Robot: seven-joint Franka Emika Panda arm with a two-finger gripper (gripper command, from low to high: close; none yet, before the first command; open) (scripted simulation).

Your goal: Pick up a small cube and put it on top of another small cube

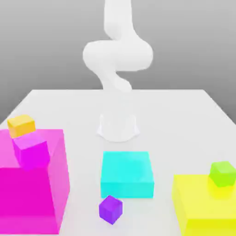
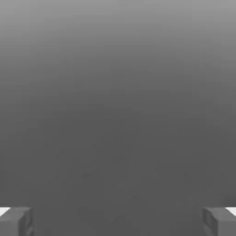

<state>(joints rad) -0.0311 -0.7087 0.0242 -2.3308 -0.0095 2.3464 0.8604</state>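
The small cube (image 1: pixel 110 209), dark purple, rests on the white table (image 1: pixel 184 115) just in front of the cyan block, toward the near edge. Three other small cubes stand on big blocks: an orange one (image 1: pixel 21 125) and a magenta-pink one (image 1: pixel 31 151) on the big magenta block, and a green one (image 1: pixel 222 174) on the yellow block. The white arm (image 1: pixel 117 55) coils above its base (image 1: pixel 118 125) at the table's back. In the hand view my gripper (image 2: pixel 118 221) is open, its fingertips (image 2: pixel 18 221) far apart with plain grey between them and nothing held.
A big magenta block (image 1: pixel 32 193) fills the exterior view's left front. The flat cyan block (image 1: pixel 127 174) lies in the middle and the yellow block (image 1: pixel 205 203) at the right front. Bare table lies between the blocks and around the base.
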